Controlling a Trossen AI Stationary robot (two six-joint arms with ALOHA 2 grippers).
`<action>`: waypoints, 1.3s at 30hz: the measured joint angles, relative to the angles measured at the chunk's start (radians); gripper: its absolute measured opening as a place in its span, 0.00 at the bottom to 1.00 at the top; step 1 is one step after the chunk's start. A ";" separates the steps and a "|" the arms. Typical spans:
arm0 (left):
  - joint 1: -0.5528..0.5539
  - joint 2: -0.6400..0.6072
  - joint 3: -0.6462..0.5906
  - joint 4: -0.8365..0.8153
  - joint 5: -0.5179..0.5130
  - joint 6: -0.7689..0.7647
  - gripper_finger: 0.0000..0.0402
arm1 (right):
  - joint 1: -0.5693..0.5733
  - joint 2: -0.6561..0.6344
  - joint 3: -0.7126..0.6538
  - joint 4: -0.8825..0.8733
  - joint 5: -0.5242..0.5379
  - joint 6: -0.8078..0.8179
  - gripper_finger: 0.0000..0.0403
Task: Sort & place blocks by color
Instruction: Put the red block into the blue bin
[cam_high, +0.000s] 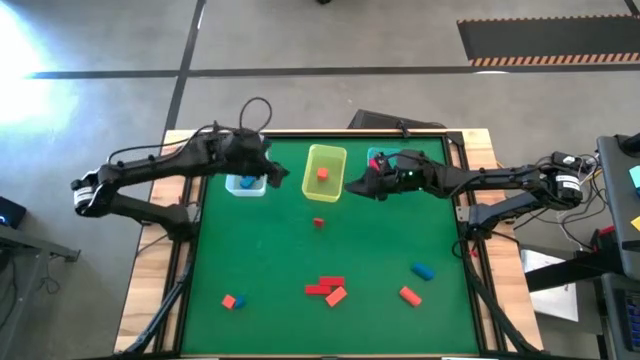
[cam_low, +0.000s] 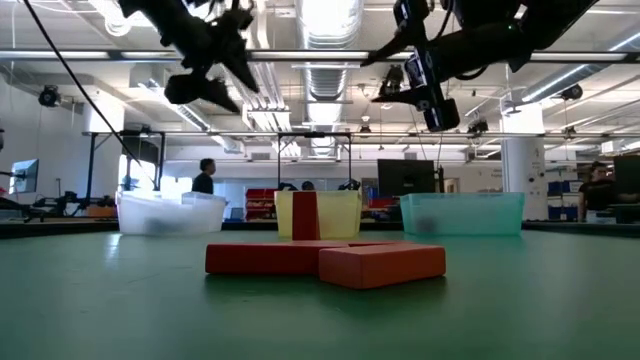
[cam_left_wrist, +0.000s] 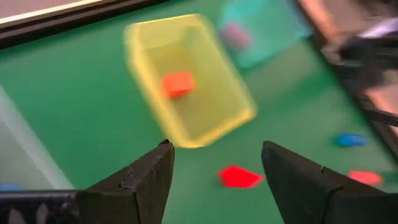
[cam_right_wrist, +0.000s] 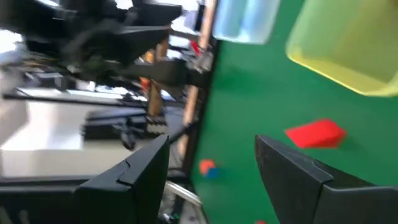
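Two empty claws, left claw (cam_high: 280, 172) and right claw (cam_high: 352, 187), are held wide apart flanking the yellow bin (cam_high: 325, 172); one orange block (cam_high: 322, 174) is contained, a red block (cam_high: 318, 222) lies nearby.

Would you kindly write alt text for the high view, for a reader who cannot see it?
Overhead view of a green table where the left gripper hovers open beside a clear bin and the right gripper open beside a teal bin, a yellow bin with one orange block between them. Red, orange and blue blocks lie scattered nearer the front edge.
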 joint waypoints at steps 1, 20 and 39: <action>-0.029 0.000 0.000 0.025 0.000 -0.012 0.56 | 0.000 0.000 0.000 -0.018 -0.012 -0.020 0.56; -0.285 -0.062 0.001 0.196 0.029 -0.076 0.56 | 0.129 0.062 0.391 -0.699 0.212 -0.478 0.56; -0.285 -0.196 0.001 0.210 0.032 0.054 0.56 | 0.342 0.438 0.578 -0.752 0.389 -0.912 0.56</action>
